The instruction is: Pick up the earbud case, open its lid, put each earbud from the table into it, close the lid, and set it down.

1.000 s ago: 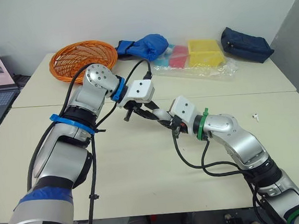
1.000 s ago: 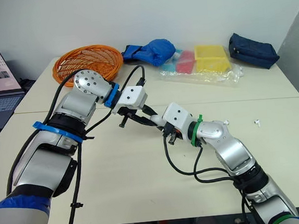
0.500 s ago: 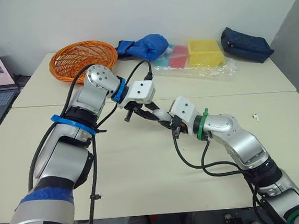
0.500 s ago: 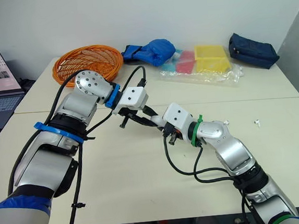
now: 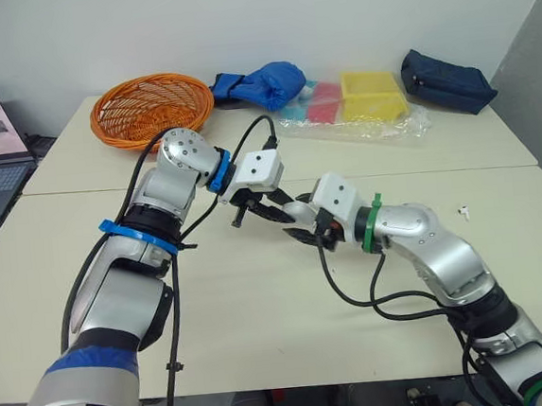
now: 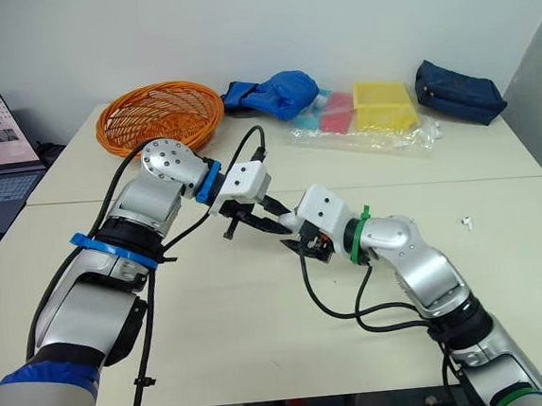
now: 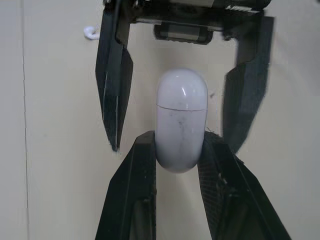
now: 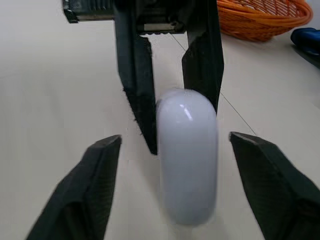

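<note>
Nose to nose above the table, the left gripper and right gripper block each other's way straight ahead. The left one pinches the earbud case, which sits between the right one's spread fingers, with a slim gap on each side and touching neither. Below both there is bare tabletop, open toward the near edge. An earbud lies well off behind the right gripper's wrist. Beyond both, along the far edge, stand the basket, blue bag, plastic packets and dark pouch.
</note>
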